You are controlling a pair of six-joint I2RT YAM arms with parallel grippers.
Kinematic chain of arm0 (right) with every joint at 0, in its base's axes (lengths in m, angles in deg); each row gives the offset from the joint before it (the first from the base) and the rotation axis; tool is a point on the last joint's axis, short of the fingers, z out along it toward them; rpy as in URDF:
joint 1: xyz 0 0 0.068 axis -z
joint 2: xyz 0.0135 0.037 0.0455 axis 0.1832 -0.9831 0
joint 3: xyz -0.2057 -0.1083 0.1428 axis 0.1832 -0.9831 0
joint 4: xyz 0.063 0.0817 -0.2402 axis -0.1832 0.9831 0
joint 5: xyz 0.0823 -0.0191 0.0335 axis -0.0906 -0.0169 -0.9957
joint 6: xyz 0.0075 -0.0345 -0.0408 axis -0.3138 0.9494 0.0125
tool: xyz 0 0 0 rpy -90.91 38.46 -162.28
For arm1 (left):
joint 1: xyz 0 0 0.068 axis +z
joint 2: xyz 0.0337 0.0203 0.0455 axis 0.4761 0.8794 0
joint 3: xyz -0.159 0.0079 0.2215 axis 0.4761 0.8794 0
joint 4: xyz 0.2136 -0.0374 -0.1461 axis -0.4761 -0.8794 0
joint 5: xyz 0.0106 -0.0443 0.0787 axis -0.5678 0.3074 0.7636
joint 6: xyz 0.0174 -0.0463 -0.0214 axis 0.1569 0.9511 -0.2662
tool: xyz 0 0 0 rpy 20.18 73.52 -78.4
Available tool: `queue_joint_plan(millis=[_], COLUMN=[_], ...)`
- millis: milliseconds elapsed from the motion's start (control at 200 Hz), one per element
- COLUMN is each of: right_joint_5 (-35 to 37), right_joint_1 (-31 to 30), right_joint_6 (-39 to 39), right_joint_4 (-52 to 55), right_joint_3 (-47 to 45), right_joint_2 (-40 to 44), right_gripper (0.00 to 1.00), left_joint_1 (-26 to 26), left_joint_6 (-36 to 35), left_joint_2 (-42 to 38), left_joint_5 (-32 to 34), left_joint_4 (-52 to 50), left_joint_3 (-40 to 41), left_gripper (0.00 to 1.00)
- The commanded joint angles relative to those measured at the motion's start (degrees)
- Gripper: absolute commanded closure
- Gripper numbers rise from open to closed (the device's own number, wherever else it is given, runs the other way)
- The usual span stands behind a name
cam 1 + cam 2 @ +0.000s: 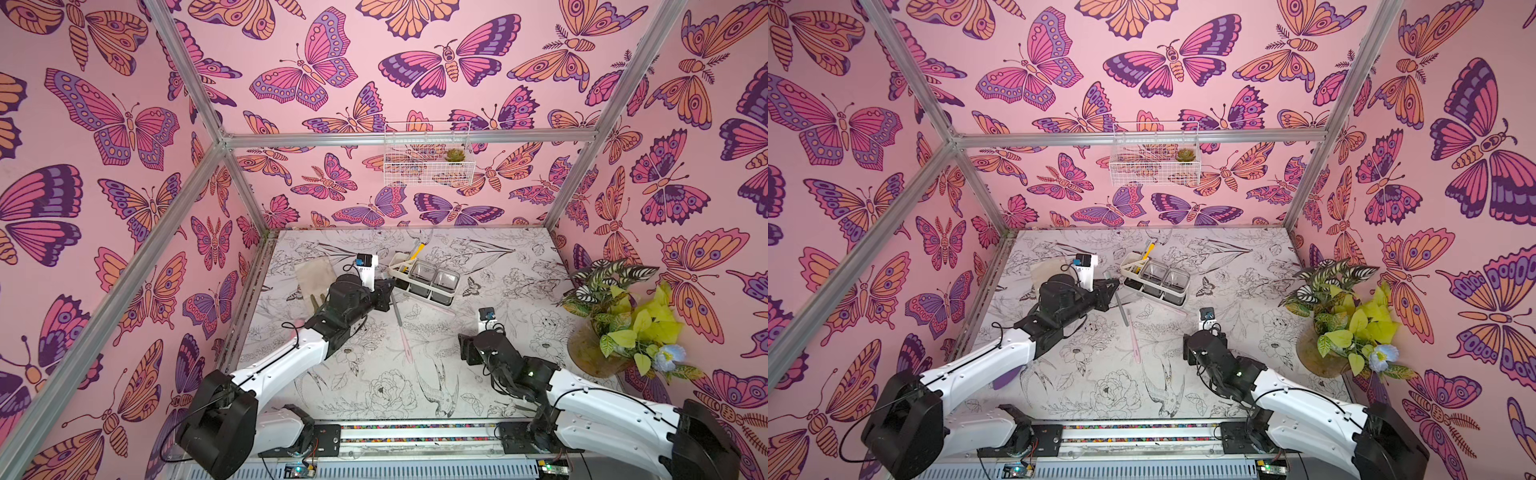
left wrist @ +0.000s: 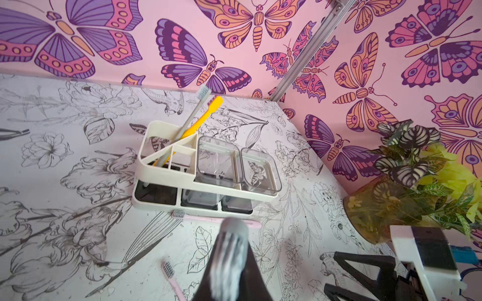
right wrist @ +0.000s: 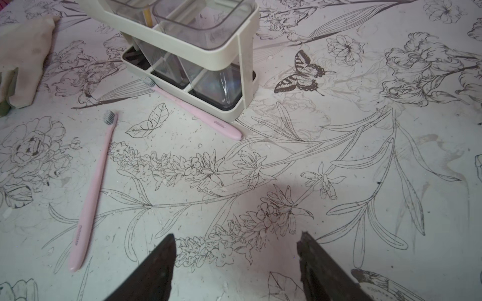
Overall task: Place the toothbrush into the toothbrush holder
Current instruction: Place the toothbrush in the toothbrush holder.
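Reaching toward the toothbrush holder (image 2: 203,183), left arm (image 1: 282,357) with jaws pinching a grey toothbrush (image 1: 397,311); right arm (image 1: 602,407) low, jaws spread.

Five toothbrushes, one grey toothbrush (image 1: 398,311) pinched between the left gripper's (image 1: 390,291) fingers, near pink toothbrush (image 3: 94,187) and far pink toothbrush (image 3: 195,111) beyond the right gripper's (image 3: 237,234) spread fingers, yellow toothbrush (image 2: 206,112) and second grey toothbrush (image 2: 192,112) in the one toothbrush holder (image 2: 167,176), two clear cups (image 2: 216,159).

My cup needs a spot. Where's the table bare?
Bare: the table near the bird drawing, and the back corner between toothbrush holder and plant. Crowded: before the holder, where two pink toothbrushes lie and the left tool holds a grey toothbrush.
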Motion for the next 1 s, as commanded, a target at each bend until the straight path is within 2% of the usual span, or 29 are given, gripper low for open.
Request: queue_joint_plan(millis=[0,220,476,891,996], right_joint_5=[-7.8,-22.4,-26.3,-34.9,-38.0], right_joint_1=[2.4,9.2,10.1,11.5,11.6], right_joint_6=[3.5,5.5,8.5,12.3,12.4], right_joint_4=[6.4,6.4,8.1,5.4,1.5], right_joint_3=[3.9,6.2,10.7,10.3,8.3], right_joint_2=[1.4,-1.8,-10.5,-13.0,-13.5], right_gripper=[0.23,0.2,0.21,0.2,0.21], left_joint_1=[0.7,0.7,0.7,0.7,0.7], left_joint_6=[-2.5,-4.2,-12.2,-22.3,-24.3], left_joint_2=[2.4,6.9,11.6,20.3,22.6], left_joint_5=[1.0,-1.1,-0.8,-1.6,-2.5], left_joint_4=[-1.5,-2.9,-6.0,-7.1,-7.1], left_joint_3=[-4.0,-11.3,-19.9,-30.6,-33.1], left_gripper=[1.0,1.0,1.0,1.0,1.0])
